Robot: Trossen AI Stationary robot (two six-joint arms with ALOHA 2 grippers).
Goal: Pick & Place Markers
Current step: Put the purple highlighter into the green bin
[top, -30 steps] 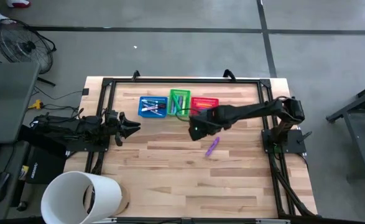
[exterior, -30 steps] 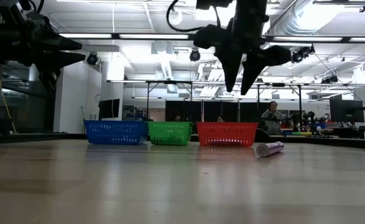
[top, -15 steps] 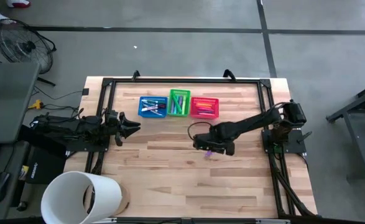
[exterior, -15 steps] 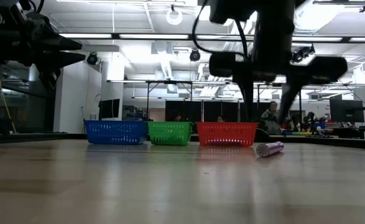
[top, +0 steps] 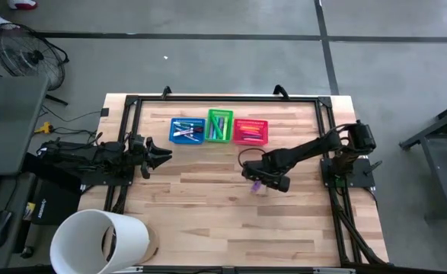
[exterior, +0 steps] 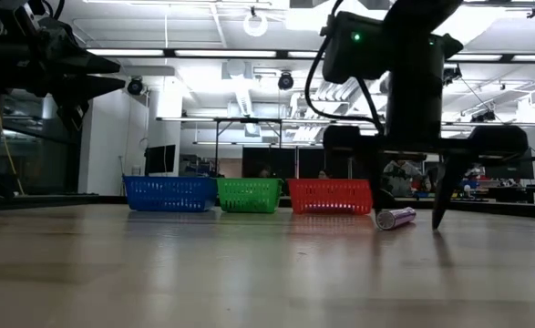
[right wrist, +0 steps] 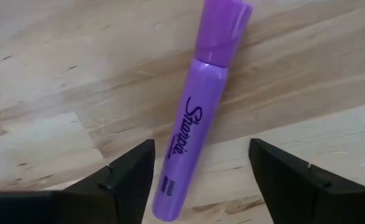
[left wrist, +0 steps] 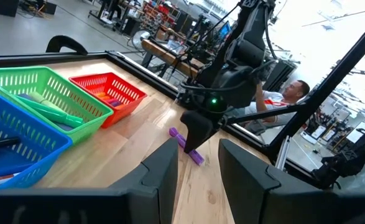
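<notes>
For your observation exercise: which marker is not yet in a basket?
The purple marker: it lies alone on the bare table, between the right gripper's open fingers; the others sit in baskets.

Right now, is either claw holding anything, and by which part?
Nothing is held. The right claw stands open astride the purple plastic marker lying on the table; the left claw is empty, off to the side.

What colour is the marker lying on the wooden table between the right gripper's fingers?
Purple marker, clearest in the right wrist view.
</notes>
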